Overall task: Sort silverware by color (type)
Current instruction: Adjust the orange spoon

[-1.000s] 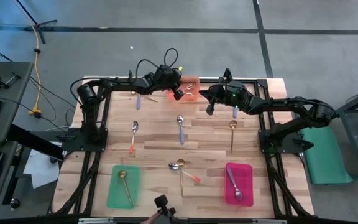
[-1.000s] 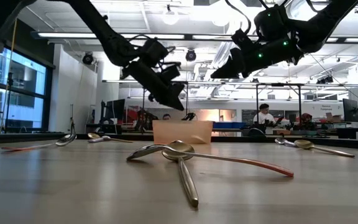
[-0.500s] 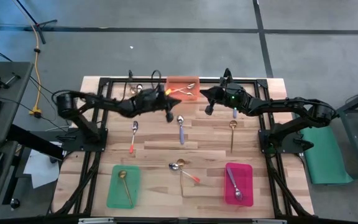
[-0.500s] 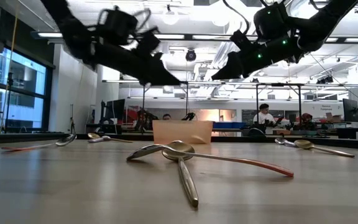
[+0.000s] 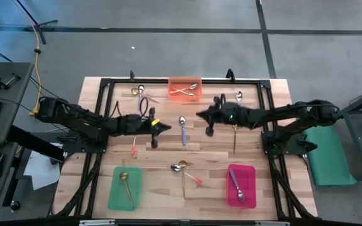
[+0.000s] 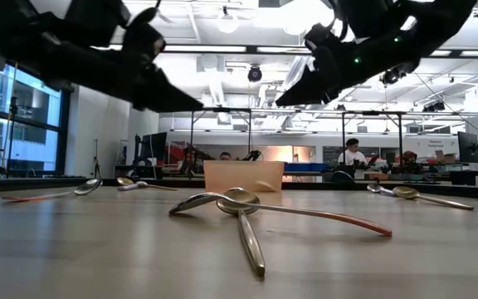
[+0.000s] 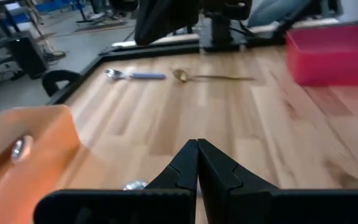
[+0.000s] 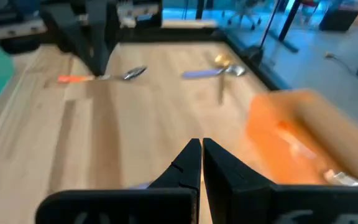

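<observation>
A: Starting with the high view. Left gripper (image 5: 163, 128) hangs over the middle of the counter (image 5: 212, 150), jaws pinched shut, nothing in them. Right gripper (image 5: 200, 115) sits just beyond it toward the orange tray (image 5: 185, 81), jaws shut too, empty.

B: I see the same from my station. Spoons?

A: Orange-handled spoons (image 5: 184, 92) lie in the orange tray. Purple-handled spoon (image 5: 182, 130) lies between the two grippers. Gold spoon (image 5: 235, 135) lies under the right arm. Orange-handled spoon (image 5: 133, 148) pokes out below the left arm. Green tray (image 5: 115, 188) holds a gold spoon (image 5: 126, 186), pink tray (image 5: 248, 173) holds a purple-handled spoon (image 5: 235, 186). Crossed pair (image 5: 185, 172) lies on bare wood between those trays, one gold, one orange-handled.

B: Low view?

A: Crossed pair (image 6: 247, 213) is front and centre, both arms well above the counter. I can't tell the jaws apart here. A person (image 6: 353, 154) sits far back in the room.

B: Left wrist?

A: Fingers (image 7: 213, 171) pressed together. A purple-handled spoon (image 7: 133, 75) and a gold spoon (image 7: 210, 76) lie ahead, pink tray (image 7: 334, 53) beside them.

B: Right wrist?

A: Fingers (image 8: 219, 168) together. An orange-handled spoon (image 8: 101, 76) and a purple-handled spoon (image 8: 211, 71) lie ahead, orange tray (image 8: 297, 140) near.
</observation>
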You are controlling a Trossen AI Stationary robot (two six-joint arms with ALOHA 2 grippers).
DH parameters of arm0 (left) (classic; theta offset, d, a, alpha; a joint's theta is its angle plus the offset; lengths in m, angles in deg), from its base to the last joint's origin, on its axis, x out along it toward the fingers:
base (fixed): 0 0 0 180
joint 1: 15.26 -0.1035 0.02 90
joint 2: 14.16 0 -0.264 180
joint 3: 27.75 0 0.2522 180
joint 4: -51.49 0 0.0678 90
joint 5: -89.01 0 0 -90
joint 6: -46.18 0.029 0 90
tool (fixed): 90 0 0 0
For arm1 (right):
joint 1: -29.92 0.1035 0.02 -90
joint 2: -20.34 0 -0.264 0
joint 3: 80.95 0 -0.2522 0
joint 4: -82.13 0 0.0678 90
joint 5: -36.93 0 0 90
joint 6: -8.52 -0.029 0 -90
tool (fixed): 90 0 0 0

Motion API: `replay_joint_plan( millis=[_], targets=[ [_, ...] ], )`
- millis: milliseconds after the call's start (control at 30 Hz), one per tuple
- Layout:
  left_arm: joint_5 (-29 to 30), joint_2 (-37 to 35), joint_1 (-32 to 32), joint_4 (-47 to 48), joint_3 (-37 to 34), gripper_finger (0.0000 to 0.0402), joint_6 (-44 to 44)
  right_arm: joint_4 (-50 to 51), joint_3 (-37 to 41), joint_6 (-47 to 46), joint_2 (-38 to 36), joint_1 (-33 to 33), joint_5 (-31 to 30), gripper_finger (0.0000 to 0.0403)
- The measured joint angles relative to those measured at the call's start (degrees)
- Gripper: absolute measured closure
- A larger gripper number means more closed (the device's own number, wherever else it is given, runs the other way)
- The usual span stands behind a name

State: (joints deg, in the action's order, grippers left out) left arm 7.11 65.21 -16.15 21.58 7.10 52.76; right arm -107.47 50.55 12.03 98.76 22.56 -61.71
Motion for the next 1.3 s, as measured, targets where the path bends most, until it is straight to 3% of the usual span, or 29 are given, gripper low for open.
replay_joint_plan(
  millis=[300, 500, 667, 933, 1167, 1300],
  targets=[
    [2.0, -0.4, 10.0, 0.4, -3.0, 0.0401, -0.8, 1.7, 0.0, -11.1, 5.7, 16.2, -12.0, 0.0402],
    [1.9, -0.4, 15.0, 0.1, -3.0, 0.0401, -3.3, 4.9, 0.0, -17.9, 6.6, 22.6, -15.4, 0.0385],
    [1.2, 1.2, 16.3, 5.0, 0.5, 0.0395, -6.4, 5.3, 0.0, -18.0, 6.6, 24.8, -17.3, 0.0351],
    [-0.1, 10.6, 19.1, 12.5, 10.9, 0.0361, -3.3, 5.6, 0.0, -20.1, 7.4, 26.6, -16.8, 0.029],
    [4.8, 12.7, 21.8, 9.5, 10.8, 0.037, -0.8, 5.6, 0.0, -20.9, 9.1, 30.5, -20.6, 0.0277],
    [4.5, 11.7, 20.9, 5.8, 8.2, 0.0393, -1.4, 5.7, 0.0, -21.5, 9.5, 28.9, -22.6, 0.0277]
  ],
)
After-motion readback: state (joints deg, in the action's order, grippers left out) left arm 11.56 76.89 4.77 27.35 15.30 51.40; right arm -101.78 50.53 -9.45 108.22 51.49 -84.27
